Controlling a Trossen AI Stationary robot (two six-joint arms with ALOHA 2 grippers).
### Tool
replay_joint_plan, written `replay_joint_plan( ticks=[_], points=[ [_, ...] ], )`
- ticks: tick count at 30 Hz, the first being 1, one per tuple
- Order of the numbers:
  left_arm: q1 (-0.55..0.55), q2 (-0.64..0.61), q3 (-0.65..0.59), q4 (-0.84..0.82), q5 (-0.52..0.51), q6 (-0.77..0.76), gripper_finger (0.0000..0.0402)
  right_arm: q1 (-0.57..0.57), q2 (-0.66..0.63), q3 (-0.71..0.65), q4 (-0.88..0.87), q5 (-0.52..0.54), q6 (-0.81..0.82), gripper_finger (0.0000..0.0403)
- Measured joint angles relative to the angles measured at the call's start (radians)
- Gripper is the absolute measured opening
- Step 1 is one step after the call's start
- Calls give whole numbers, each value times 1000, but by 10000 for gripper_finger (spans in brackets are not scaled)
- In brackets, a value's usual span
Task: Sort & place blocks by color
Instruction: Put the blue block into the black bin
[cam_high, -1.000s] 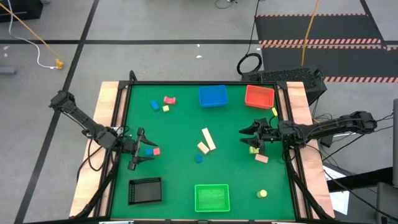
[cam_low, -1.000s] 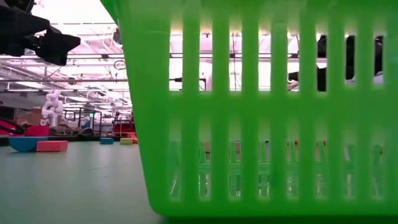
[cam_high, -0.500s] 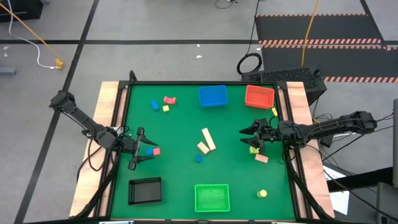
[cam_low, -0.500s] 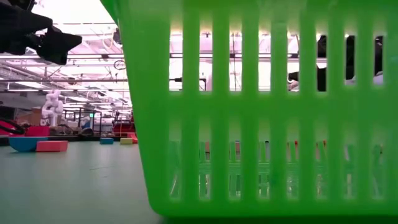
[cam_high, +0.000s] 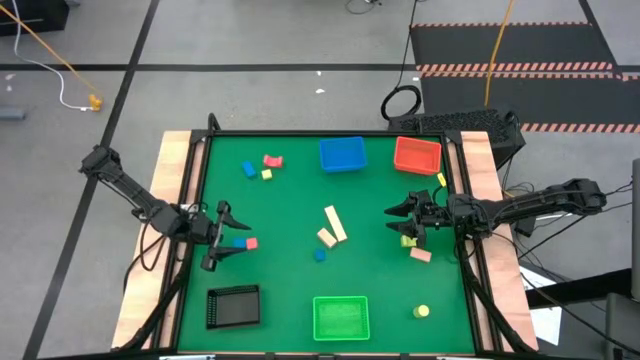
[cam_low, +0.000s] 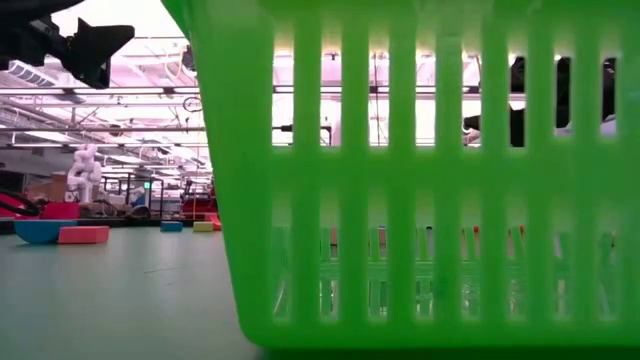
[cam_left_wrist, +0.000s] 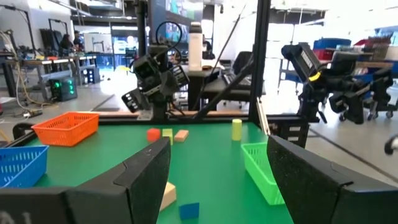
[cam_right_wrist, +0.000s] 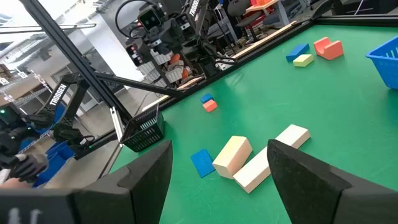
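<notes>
1. Red and blue small blocks (cam_high: 244, 242) lie just beside our left gripper (cam_high: 222, 238), which has lifted slightly, jaws wide, empty.
2. Our right gripper (cam_high: 409, 222) waits open, seemingly empty, so sorting is barely begun.

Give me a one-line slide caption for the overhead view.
Two open end effectors, left and right, hover over a green table scattered with small coloured blocks.

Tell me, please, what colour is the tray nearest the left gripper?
Black tray; clearest in the high view.
</notes>
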Motion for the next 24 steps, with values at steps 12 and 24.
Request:
replay_joint_plan(
  ticks=[12,24],
  points=[
    [0,0,0,139,-11,56,269,0,0,0,0,0,0,254],
    [141,26,0,175,-87,-71,269,0,0,0,0,0,0,254]
  ],
)
